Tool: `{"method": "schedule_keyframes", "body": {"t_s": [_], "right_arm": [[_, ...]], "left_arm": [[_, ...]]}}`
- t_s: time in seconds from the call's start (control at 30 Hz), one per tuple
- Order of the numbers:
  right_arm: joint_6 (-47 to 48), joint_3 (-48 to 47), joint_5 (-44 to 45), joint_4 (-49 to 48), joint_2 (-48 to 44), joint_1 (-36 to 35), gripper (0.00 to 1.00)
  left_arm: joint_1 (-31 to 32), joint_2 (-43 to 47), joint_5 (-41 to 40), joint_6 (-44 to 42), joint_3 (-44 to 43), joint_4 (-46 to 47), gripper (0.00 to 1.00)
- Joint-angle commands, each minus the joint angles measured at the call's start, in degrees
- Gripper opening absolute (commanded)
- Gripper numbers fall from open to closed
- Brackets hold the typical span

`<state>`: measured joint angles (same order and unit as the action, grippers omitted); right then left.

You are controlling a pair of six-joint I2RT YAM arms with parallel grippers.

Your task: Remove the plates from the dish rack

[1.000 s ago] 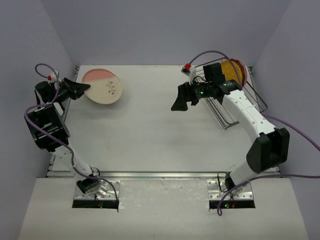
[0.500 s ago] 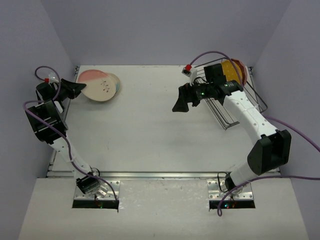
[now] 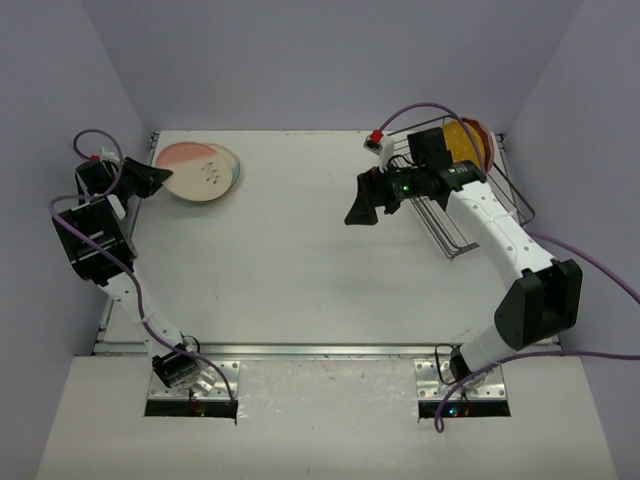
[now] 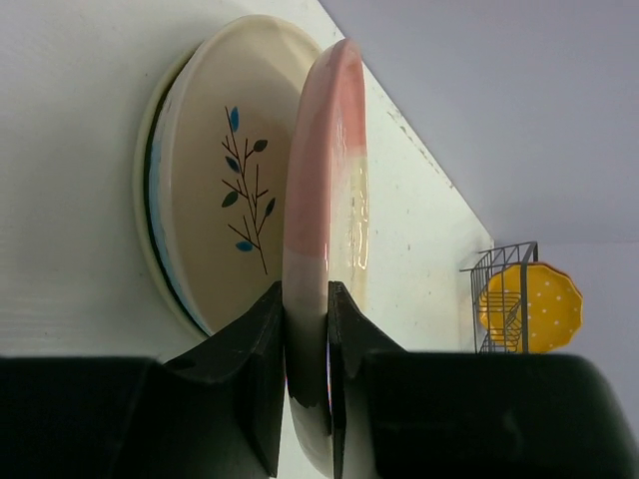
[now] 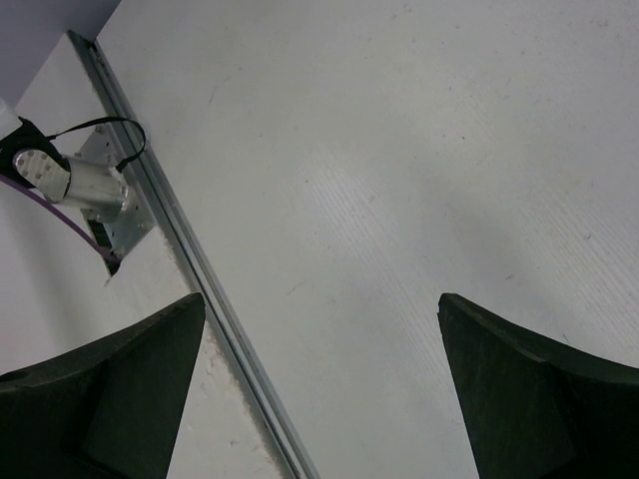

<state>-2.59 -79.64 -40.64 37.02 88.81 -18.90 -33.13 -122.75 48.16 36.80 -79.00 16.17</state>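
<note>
My left gripper (image 3: 160, 180) (image 4: 307, 289) is shut on the rim of a cream plate with a pink segment (image 3: 198, 170) (image 4: 324, 180) at the far left of the table. The plate hangs just over a cream plate with a light-blue segment (image 3: 234, 174) (image 4: 205, 170), which lies flat beneath it. The dark wire dish rack (image 3: 470, 205) (image 4: 502, 289) stands at the far right. It holds a yellow-orange plate (image 3: 462, 141) (image 4: 539, 304) upright, with a reddish-brown plate (image 3: 484, 135) behind. My right gripper (image 3: 358, 208) (image 5: 321, 299) hovers open left of the rack, with nothing between its fingers.
Lilac walls close the table in on the left, back and right. A metal rail (image 5: 180, 249) runs along the near edge, with an arm's base mount (image 5: 90, 185) beside it. Purple cables loop off both arms.
My left gripper has lowered the pink-segment plate until it sits just over the blue-segment plate. The right arm has barely moved.
</note>
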Motion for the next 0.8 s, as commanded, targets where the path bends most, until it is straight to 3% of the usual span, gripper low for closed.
{"method": "schedule_keyframes", "body": {"t_s": [0.0,0.27,0.43,0.6,0.67,0.77], "right_arm": [[0.17,-2.58,-0.62,0.07,0.36,-0.18,0.99],[1.43,-2.12,0.30,1.04,-0.13,-0.18,0.99],[1.45,-2.19,0.09,1.21,0.13,-0.18,0.99],[1.11,-2.54,-0.31,1.29,0.40,-0.18,0.99],[1.18,-2.54,-0.07,1.30,0.33,-0.16,0.99],[1.40,-2.54,0.48,1.41,0.01,-0.18,0.99]], "left_arm": [[1.48,-1.03,-4.50,-4.24,-3.39,-1.62,0.00],[3.38,-3.63,-7.27,-3.29,-5.90,-2.53,0.01],[4.29,-3.55,-8.07,-5.48,-6.94,-4.80,0.39],[5.67,-2.45,-10.66,-10.65,-8.80,-8.85,0.60],[6.23,-2.28,-11.52,-12.30,-10.06,-11.95,0.81],[7.33,-1.05,-14.75,-16.50,-11.81,-16.12,0.96]]}}
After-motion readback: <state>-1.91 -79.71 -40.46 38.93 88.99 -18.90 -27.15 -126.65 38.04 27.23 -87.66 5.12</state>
